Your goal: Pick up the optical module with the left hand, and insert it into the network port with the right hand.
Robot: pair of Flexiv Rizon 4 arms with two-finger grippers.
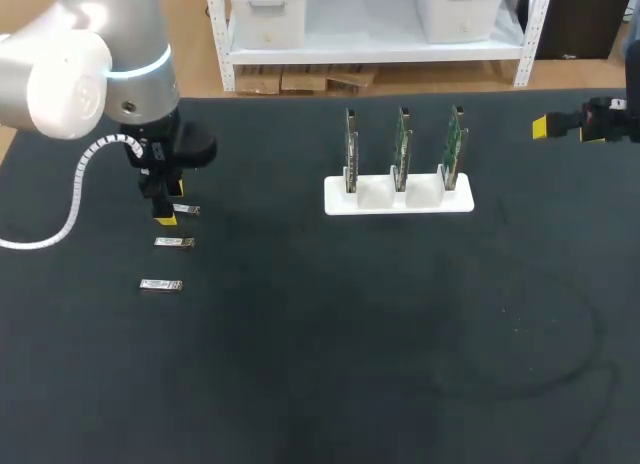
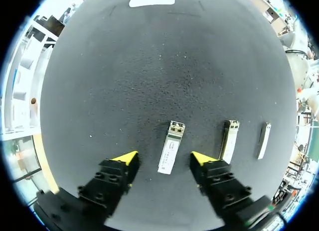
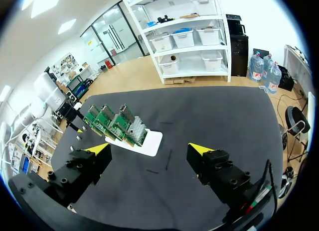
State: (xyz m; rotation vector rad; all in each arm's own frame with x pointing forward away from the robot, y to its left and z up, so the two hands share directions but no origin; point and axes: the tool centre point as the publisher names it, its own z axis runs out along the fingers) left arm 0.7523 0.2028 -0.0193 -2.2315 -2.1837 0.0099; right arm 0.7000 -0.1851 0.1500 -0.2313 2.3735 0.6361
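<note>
Three small silver optical modules lie in a column at the table's left: the far one, the middle one and the near one. My left gripper stands down over the far one. In the left wrist view that module lies on the mat between my left gripper's yellow fingertips, with a gap on each side, so the gripper is open. The other two modules lie beside it. My right gripper hangs open and empty at the far right, well away from the boards.
A white stand holds three upright green circuit boards at the table's middle back, and shows in the right wrist view as the stand. Black mat covers the whole table.
</note>
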